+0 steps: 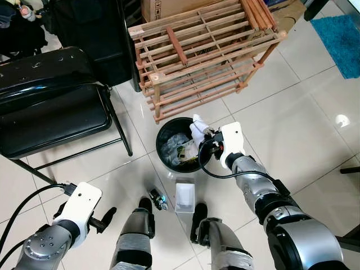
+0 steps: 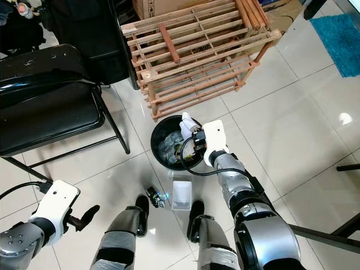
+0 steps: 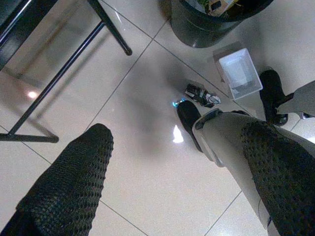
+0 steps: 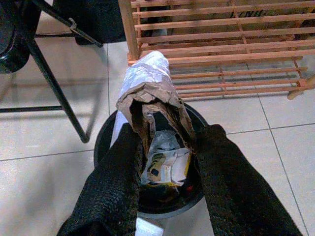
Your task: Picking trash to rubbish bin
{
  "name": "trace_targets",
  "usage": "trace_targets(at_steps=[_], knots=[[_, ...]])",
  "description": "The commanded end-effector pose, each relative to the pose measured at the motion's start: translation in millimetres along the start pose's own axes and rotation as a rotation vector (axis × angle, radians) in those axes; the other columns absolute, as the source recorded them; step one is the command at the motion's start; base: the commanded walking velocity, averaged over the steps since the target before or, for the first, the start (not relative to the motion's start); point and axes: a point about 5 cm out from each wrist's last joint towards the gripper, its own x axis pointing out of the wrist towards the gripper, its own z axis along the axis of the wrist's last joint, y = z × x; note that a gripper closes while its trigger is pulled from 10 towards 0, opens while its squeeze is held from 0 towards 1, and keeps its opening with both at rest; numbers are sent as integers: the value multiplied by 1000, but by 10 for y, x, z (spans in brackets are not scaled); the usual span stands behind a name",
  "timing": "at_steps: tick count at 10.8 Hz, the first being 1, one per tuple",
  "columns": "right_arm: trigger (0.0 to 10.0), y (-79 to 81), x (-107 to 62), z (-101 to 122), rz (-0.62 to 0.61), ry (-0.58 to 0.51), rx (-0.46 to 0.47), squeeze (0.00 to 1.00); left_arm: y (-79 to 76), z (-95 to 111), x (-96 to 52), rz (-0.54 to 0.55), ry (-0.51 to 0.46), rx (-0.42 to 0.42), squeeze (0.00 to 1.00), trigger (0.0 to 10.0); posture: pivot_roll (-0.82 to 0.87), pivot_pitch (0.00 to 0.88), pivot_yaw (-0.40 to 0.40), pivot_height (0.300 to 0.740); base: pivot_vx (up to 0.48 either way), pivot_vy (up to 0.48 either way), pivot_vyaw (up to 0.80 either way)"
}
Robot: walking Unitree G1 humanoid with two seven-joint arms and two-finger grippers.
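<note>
Black and glossy, the folding chair (image 1: 48, 104) stands at the left of the pale tiled floor (image 1: 292, 107), and below it we see our left gripper (image 1: 107, 216) hanging low near our left leg, its two textured fingers (image 3: 69, 187) spread apart with nothing between them. In the left wrist view a small crumpled wrapper (image 3: 201, 94) lies on the tiles just beside our left foot (image 3: 189, 115), and a white open box (image 3: 240, 73) rests a little further on, close to the bin's base. Both pieces lie between our feet and the bin. Behind them the black rubbish bin (image 1: 164, 135) stands on the floor just in front of the slatted wooden rack (image 1: 202, 48), which stands upright, with a cardboard box (image 1: 169, 8) behind it. The bin already holds crumpled paper and printed packaging. Our right gripper (image 1: 203, 138) reaches over the bin's right rim, and its fingers (image 4: 115, 187) are clamped on a wad of brown paper and white plastic trash (image 4: 150, 93); the wad sticks up out of the grip directly above the bin's opening. At the far right corner of the floor a blue mat (image 1: 340, 34) lies on the tiles.
</note>
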Motion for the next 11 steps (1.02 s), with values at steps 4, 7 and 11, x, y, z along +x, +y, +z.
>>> trace_targets(at_steps=[4, 7, 11], knots=[[10000, -12, -62, -140, -3, 37, 19, 1000, -41, -114, -16, -9, 42, -2, 0, 10000, 606, 501, -101, 740, 0, 0, 0], [10000, -21, -73, -155, -2, 36, 19, 1000, -37, -122, -8, -5, 44, 6, 0, 10000, 603, 498, -102, 740, 0, 0, 0], [10000, -108, -87, -122, -25, 20, 10, 1000, -49, -77, 76, -7, 27, 14, 0, 10000, 589, 468, -101, 740, 0, 0, 0]])
